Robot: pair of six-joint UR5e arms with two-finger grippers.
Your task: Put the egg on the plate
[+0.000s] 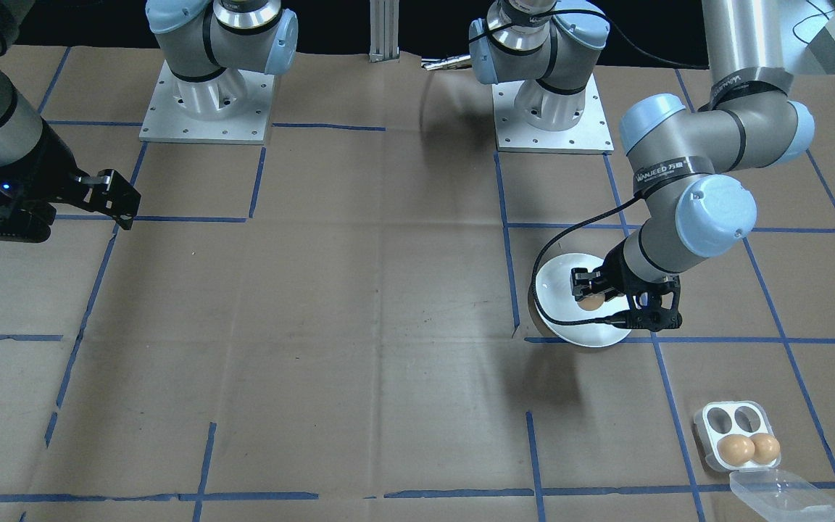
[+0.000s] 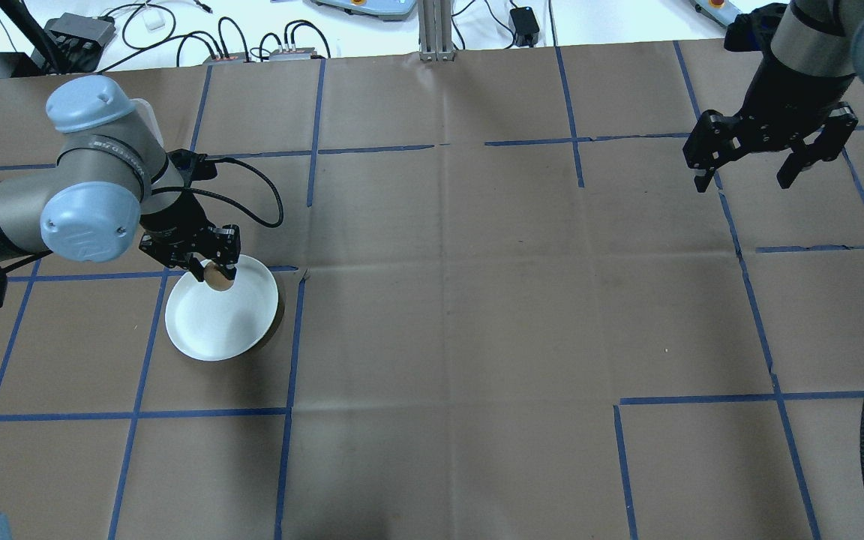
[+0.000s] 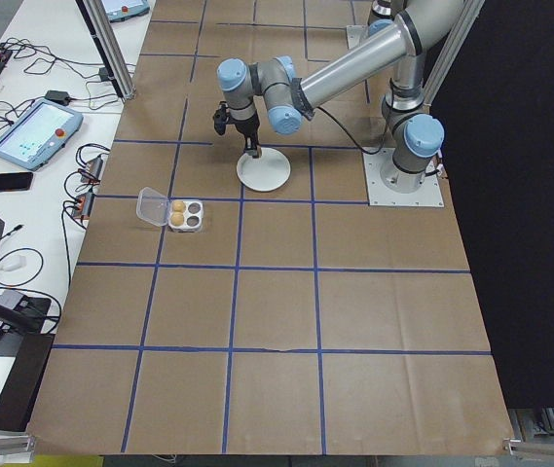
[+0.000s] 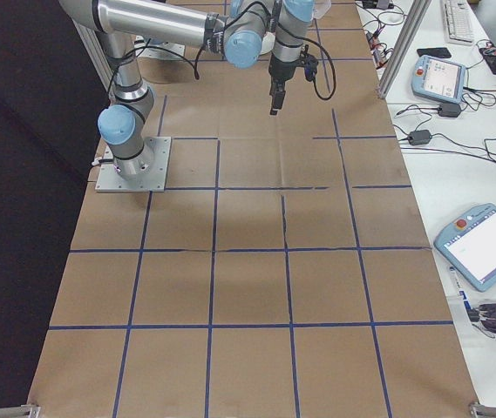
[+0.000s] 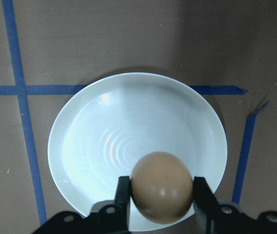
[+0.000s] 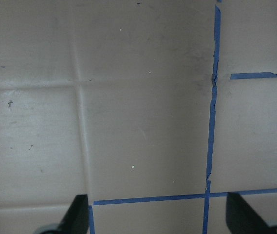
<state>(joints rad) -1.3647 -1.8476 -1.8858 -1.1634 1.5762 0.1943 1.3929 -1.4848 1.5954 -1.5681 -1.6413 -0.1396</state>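
My left gripper (image 2: 213,274) is shut on a brown egg (image 5: 161,186) and holds it over the near edge of the round white plate (image 5: 104,136). From the front, the same egg (image 1: 591,301) shows between the black fingers above the plate (image 1: 559,290). The egg does not touch the plate. The plate (image 2: 214,326) holds nothing else. My right gripper (image 2: 766,161) hangs open far off at the other side of the table, over bare brown paper, with nothing between its fingers (image 6: 77,217).
A small clear egg tray (image 1: 740,435) with two brown eggs and its lid folded open lies beyond the plate, also seen as the tray (image 3: 181,212) from the side. Brown paper with blue tape lines covers the table. Cables and tablets lie along the far edge.
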